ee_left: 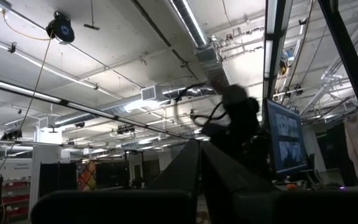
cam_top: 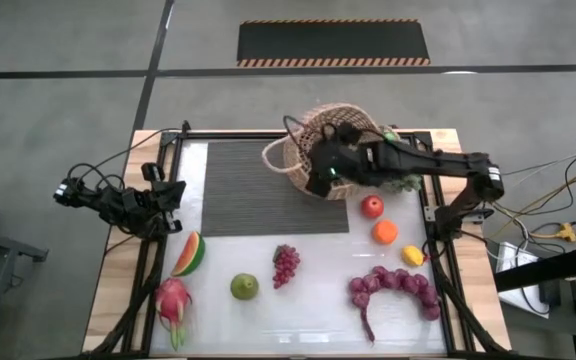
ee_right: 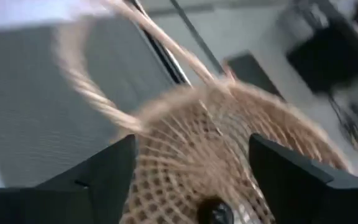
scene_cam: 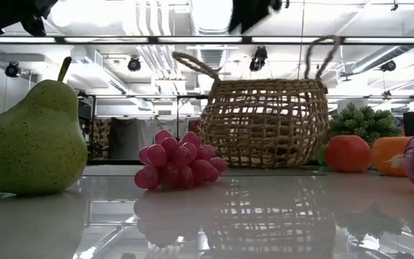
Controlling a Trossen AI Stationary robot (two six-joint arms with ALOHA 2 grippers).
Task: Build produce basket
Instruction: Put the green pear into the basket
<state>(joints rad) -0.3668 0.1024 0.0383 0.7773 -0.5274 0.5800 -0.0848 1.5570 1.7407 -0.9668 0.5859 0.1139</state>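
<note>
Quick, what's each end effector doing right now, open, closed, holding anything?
Left end effector: closed, empty, parked at the table's left edge.
Right end effector: open over the basket, holding nothing.

Two dark jointed arms, black cables

Tan woven basket (cam_top: 303,150), purple grapes (cam_top: 286,264), green pear (cam_top: 244,287), striped grey mat (cam_top: 268,190).

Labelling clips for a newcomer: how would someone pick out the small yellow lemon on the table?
Start at the round tan woven wicker basket at the table's far edge, in the high view. From there a short line of fruit runs toward the near right: a red apple, a round orange, then the small yellow lemon. It is the only yellow piece, just above the long bunch of purple grapes.
</note>
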